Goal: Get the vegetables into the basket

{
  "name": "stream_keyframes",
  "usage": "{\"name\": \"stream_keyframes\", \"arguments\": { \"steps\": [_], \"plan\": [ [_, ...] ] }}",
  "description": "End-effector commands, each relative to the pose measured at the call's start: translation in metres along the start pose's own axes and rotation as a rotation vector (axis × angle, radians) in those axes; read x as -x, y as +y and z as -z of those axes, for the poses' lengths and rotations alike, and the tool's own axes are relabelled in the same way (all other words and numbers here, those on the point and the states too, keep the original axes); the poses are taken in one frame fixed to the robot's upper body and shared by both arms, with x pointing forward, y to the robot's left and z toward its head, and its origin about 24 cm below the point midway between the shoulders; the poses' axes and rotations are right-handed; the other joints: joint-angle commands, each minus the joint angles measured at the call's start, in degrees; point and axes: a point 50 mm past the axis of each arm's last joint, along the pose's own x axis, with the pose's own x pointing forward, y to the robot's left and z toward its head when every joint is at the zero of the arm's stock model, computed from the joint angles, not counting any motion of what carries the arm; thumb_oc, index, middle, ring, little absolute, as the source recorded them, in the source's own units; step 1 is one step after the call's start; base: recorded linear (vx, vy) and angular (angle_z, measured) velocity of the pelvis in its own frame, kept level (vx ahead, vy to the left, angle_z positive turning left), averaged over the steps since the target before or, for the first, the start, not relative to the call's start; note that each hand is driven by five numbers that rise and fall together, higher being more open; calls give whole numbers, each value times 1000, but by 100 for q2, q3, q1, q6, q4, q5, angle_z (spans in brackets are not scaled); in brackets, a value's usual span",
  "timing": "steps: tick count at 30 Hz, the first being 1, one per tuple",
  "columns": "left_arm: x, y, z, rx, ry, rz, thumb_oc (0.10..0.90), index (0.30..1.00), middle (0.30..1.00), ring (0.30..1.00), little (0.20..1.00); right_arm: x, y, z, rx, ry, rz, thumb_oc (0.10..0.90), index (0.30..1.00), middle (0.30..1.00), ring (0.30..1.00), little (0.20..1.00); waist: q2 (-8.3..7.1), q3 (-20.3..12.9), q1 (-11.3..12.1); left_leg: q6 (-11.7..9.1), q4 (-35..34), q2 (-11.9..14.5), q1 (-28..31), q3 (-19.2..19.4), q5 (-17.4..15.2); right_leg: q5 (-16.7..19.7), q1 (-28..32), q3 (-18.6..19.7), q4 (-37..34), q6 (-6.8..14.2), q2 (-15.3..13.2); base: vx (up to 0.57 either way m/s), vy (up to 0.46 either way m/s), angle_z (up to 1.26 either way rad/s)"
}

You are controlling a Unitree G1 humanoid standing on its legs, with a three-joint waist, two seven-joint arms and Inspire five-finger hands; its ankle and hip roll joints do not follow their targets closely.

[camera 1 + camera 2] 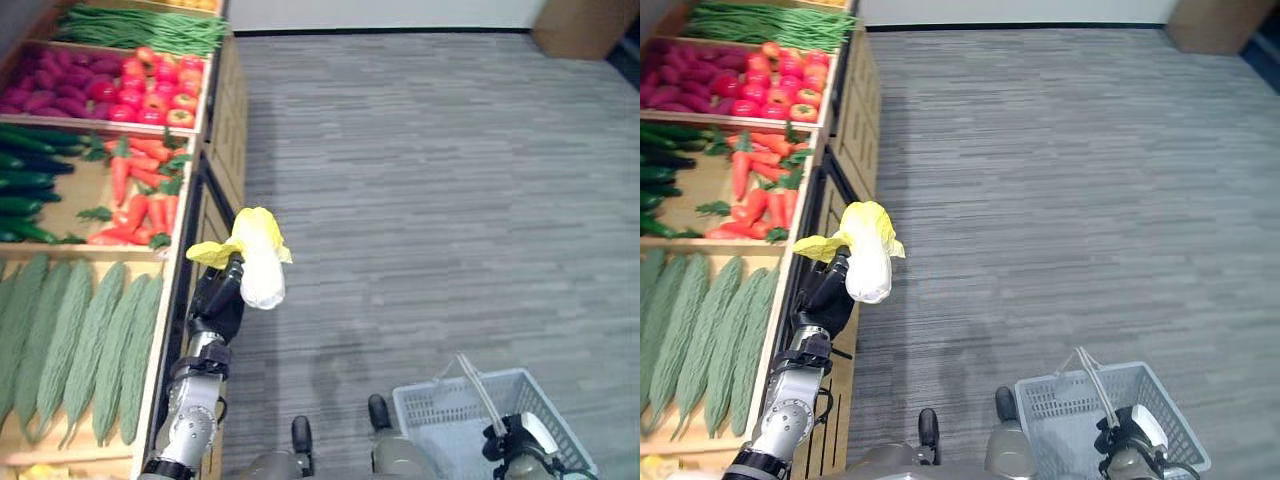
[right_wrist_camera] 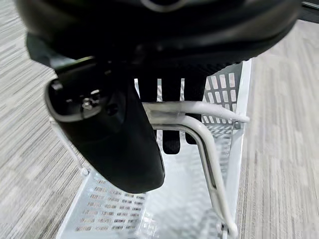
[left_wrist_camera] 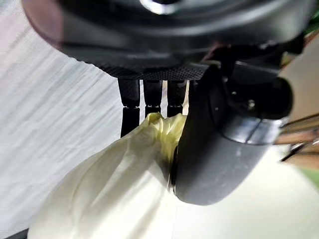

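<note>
Cabbage point(image 1: 258, 262) gripped in left hand point(image 1: 222, 293) beside the shelf point(image 1: 196, 215) edge, open floor point(image 1: 430, 190) beyond; right hand point(image 2: 149, 107) grips the basket point(image 1: 450, 420) handle

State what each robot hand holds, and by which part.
Left robot hand grips the cabbage by its side, near the leafy end. Right robot hand holds the basket by its handles.

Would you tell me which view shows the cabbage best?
The left eye view: the whole cabbage shows in the left hand, clear of the shelf. The right eye view matches it. The left wrist view catches pale leaves against the fingers.
</note>
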Motion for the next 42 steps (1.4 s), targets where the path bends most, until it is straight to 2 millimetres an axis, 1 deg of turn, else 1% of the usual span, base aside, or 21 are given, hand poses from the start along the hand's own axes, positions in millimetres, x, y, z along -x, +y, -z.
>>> {"name": "stream_keyframes", "arguments": {
  "steps": [1, 6, 9, 11, 13, 14, 15, 16, 18, 19, 20, 21, 22, 23, 24, 25, 26, 31, 35, 38, 42],
  "plan": [
    [-6, -40, -30, -32, -156, 246, 400, 300, 300, 300, 300, -13, -53, 2, 69, -5, 168, 400, 300, 300, 300, 300, 12, -433, 281, -708, 44, 593, -124, -115, -50, -99, 276, -701, 600, 260, -363, -20, 26, -31],
    [-5, -42, -32, -63, -141, 267, 400, 300, 300, 300, 300, -15, -69, -1, 54, -31, 222, 400, 300, 300, 300, 300, -86, -598, 286, -791, -51, 623, -40, -24, -52, -3, 397, -645, 137, 333, -423, 54, -83, -28],
    [-2, -37, -31, -80, -126, 251, 400, 300, 300, 300, 300, -17, -81, -14, 53, -91, 259, 400, 300, 300, 300, 300, -153, -641, 313, -886, -51, 710, 3, 32, -14, -115, 577, -790, -203, 306, -322, 34, -183, -16],
    [0, -35, -31, -98, -122, 239, 400, 300, 300, 300, 300, -18, -89, -19, 58, -123, 280, 400, 300, 300, 300, 300, -146, -658, 305, -945, -51, 776, 3, 13, 27, -151, 649, -849, -315, 276, -258, 16, -183, -15],
    [0, -33, -32, -156, -125, 217, 400, 300, 300, 300, 300, -18, -107, -32, 62, -196, 336, 400, 300, 300, 300, 300, -115, -706, 264, -1031, -51, 885, -25, -43, 93, -190, 728, -915, -441, 225, -164, 13, -193, -5],
    [-1, -32, -34, -209, -127, 213, 400, 300, 300, 300, 300, -18, -116, -36, 67, -217, 360, 400, 300, 300, 300, 300, -97, -710, 260, -1059, -51, 928, -36, -54, 118, -206, 753, -930, -470, 209, -126, -2, -176, 10],
    [-3, -33, -37, -316, -127, 217, 400, 300, 300, 300, 300, -14, -139, -58, 91, -324, 426, 400, 300, 300, 300, 300, -52, -726, 231, -1112, -51, 1002, -58, -74, 161, -269, 762, -940, -473, 174, -63, -5, -131, 14],
    [-3, -33, -37, -316, -127, 217, 400, 300, 300, 300, 300, -14, -140, -58, 91, -324, 426, 400, 300, 300, 300, 300, -49, -726, 230, -1113, -51, 1003, -59, -77, 162, -269, 763, -943, -473, 173, -62, -4, -103, 14],
    [-5, -36, -41, -414, -139, 230, 400, 300, 300, 300, 300, -9, -154, -74, 106, -409, 465, 400, 300, 300, 300, 300, -22, -744, 203, -1137, -51, 1042, -74, -80, 167, -313, 768, -925, -473, 159, -32, 6, -38, 2],
    [-6, -38, -41, -450, -139, 241, 400, 300, 300, 300, 300, -8, -158, -74, 107, -416, 476, 400, 300, 300, 300, 300, -9, -751, 197, -1141, -51, 1058, -69, -80, 162, -322, 779, -931, -473, 151, -32, 14, -36, 0],
    [-7, -43, -44, -590, -147, 274, 400, 300, 300, 300, 300, -2, -168, -92, 100, -499, 505, 400, 300, 300, 300, 300, 9, -763, 181, -1144, -51, 1068, -65, -84, 151, -339, 789, -914, -473, 144, -19, 0, 0, 0],
    [-7, -43, -44, -591, -147, 274, 400, 300, 300, 300, 300, -2, -168, -92, 100, -498, 505, 400, 300, 300, 300, 300, 9, -762, 183, -1145, -51, 1068, -63, -85, 150, -339, 791, -914, -473, 144, -19, 0, 0, 0],
    [-10, -48, -45, -694, -152, 305, 400, 300, 300, 300, 300, 2, -172, -104, 76, -550, 520, 400, 300, 300, 300, 300, 20, -769, 176, -1146, -51, 1081, -55, -75, 139, -346, 792, -907, -473, 142, -19, 0, 0, 0],
    [-13, -61, -50, -844, -178, 395, 400, 300, 300, 300, 300, 8, -176, -123, 39, -627, 531, 400, 300, 300, 300, 300, 46, -781, 166, -1150, -51, 1084, -24, -59, 109, -357, 812, -881, -473, 141, -16, 33, 6, 0],
    [-16, -75, -54, -972, -218, 483, 400, 300, 300, 300, 300, 15, -177, -140, 23, -706, 530, 400, 300, 300, 300, 300, 62, -810, 140, -1154, -51, 1082, -2, -38, 84, -352, 814, -862, -473, 143, -18, 0, 0, 0],
    [-16, -75, -53, -973, -218, 484, 400, 300, 300, 300, 300, 15, -177, -140, 22, -705, 530, 400, 300, 300, 300, 300, 59, -805, 145, -1153, -51, 1081, 2, -36, 83, -353, 817, -861, -473, 144, -19, 35, 14, -1],
    [-18, -90, -52, -1079, -234, 587, 400, 300, 300, 300, 300, 21, -178, -156, 10, -770, 528, 400, 300, 300, 300, 300, 73, -810, 124, -1158, -51, 1078, 57, -17, 36, -371, 854, -852, -473, 155, -21, 0, 0, 0],
    [-15, -124, -44, -1248, -300, 834, 400, 300, 300, 300, 300, 34, -174, -186, 11, -895, 510, 400, 300, 300, 300, 300, 85, -854, 80, -1158, -51, 1066, 83, 27, 11, -360, 847, -785, -473, 165, -37, 7, 5, -3],
    [-8, -150, -26, -1442, -365, 1086, 400, 300, 300, 300, 300, 48, -171, -211, 36, -1010, 509, 400, 300, 300, 300, 300, 104, -877, 22, -1162, -51, 1056, 104, 56, -21, -359, 852, -763, -473, 189, -46, 9, 6, -3],
    [-3, -163, -13, -1508, -407, 1234, 400, 300, 300, 300, 300, 58, -170, -228, 54, -1084, 515, 400, 300, 300, 300, 300, 109, -879, 2, -1165, -51, 1053, 107, 60, -31, -356, 850, -749, -473, 201, -52, 0, 0, 0],
    [-2, -162, 10, -1578, -399, 1328, 400, 300, 300, 300, 300, 79, -163, -259, -59, -1202, 480, 400, 300, 300, 300, 300, 122, -883, -26, -1163, -51, 1064, 138, 103, -48, -352, 847, -703, -473, 206, -47, 5, 5, -4]
  ]
}}
